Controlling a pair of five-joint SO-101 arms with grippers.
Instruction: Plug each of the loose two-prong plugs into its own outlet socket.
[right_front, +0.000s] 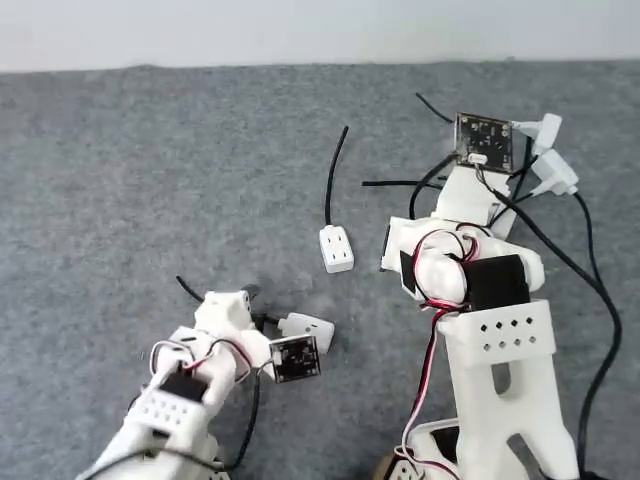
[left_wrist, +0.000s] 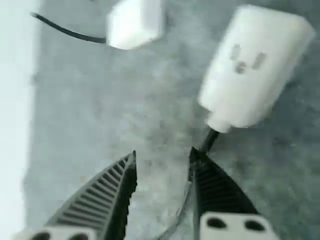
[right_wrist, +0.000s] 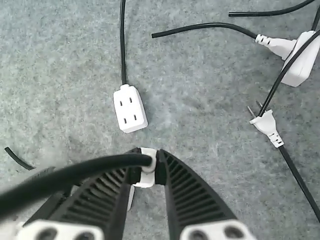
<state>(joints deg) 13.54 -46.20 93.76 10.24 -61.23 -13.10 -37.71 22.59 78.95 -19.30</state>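
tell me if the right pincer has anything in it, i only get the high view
Observer: Yes. The right pincer is shut on a white plug; its prongs are hidden.
Operator: and the left one
Observer: The left pincer is open and holds nothing, with a white outlet socket just beyond its tips.
Operator: any plug lying loose
Observer: A two-prong plug lies on the grey mat with its prongs bare.
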